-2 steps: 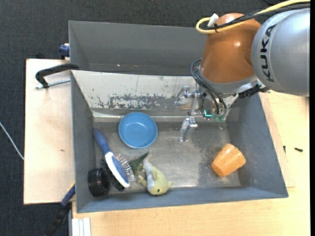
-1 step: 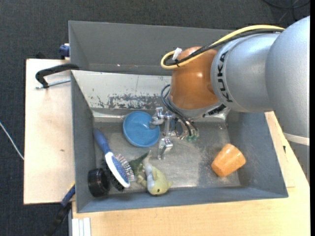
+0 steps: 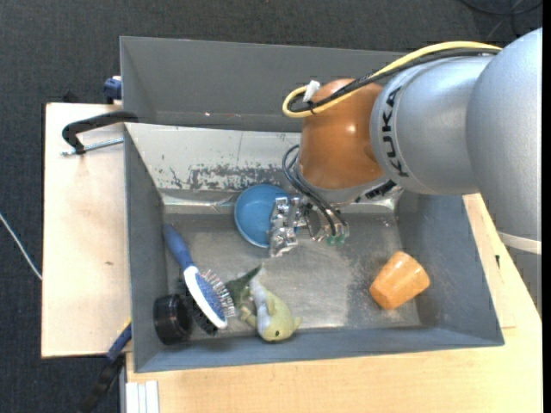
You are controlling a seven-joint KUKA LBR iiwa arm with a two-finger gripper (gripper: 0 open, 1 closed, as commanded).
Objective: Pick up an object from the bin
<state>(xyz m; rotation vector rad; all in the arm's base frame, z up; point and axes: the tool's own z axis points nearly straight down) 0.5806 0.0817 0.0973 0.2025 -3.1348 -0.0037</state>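
Observation:
My gripper (image 3: 281, 239) hangs low over the middle of the bin, its metal fingers pointing down at the floor just right of a blue bowl (image 3: 257, 214). The bowl lies tilted against the back wall, its right rim partly covered by the fingers. Nothing shows between the fingers. An orange cup (image 3: 399, 280) lies on its side to the right of the gripper, well apart from it.
At the front left lie a blue-handled white brush (image 3: 198, 286), a black round cap (image 3: 172, 317) and a yellow-green soft toy (image 3: 270, 315). The arm with its orange cover comes in from the upper right over the back of the bin.

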